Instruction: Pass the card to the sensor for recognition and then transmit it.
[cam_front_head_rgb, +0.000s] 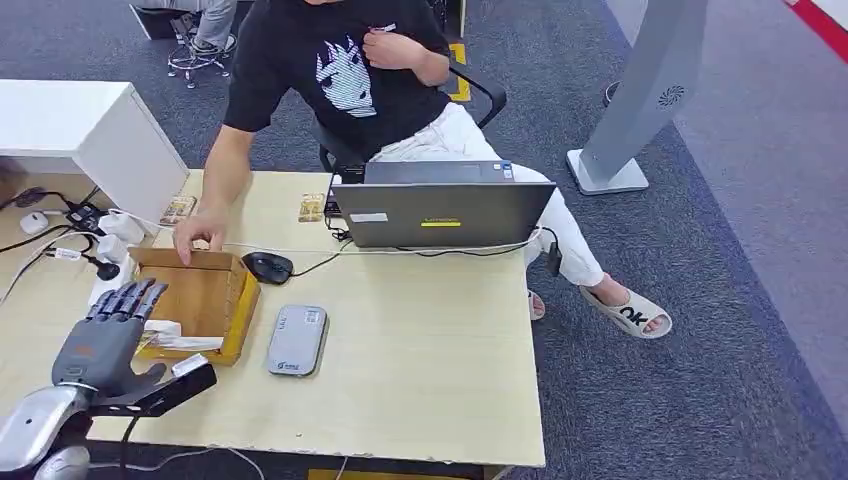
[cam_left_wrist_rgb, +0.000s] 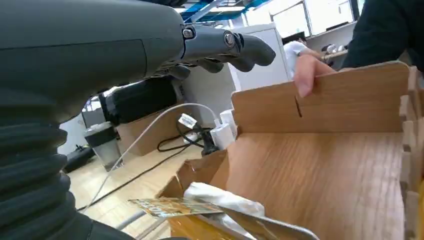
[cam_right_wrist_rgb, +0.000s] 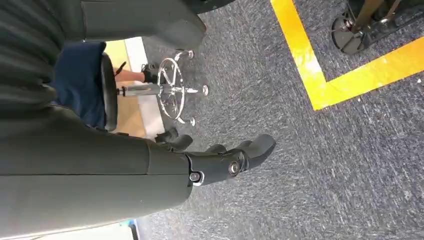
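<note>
A patterned card (cam_front_head_rgb: 183, 343) lies at the near end of the open wooden box (cam_front_head_rgb: 205, 295), beside a crumpled white piece (cam_left_wrist_rgb: 225, 199). The left wrist view shows the card (cam_left_wrist_rgb: 170, 206) flat, just below my thumb. My left hand (cam_front_head_rgb: 108, 335) hovers over the box's near left corner with fingers stretched out and apart, holding nothing. The grey sensor pad (cam_front_head_rgb: 298, 340) lies flat on the table just right of the box. My right hand (cam_right_wrist_rgb: 227, 159) hangs empty above the carpet, fingers loosely extended.
A seated person rests a hand (cam_front_head_rgb: 197, 232) on the box's far wall. A laptop (cam_front_head_rgb: 440, 212), a black mouse (cam_front_head_rgb: 267, 267), cables and a white power strip (cam_front_head_rgb: 110, 252) crowd the table's back. Two more cards (cam_front_head_rgb: 178, 210) (cam_front_head_rgb: 311, 207) lie near the far edge.
</note>
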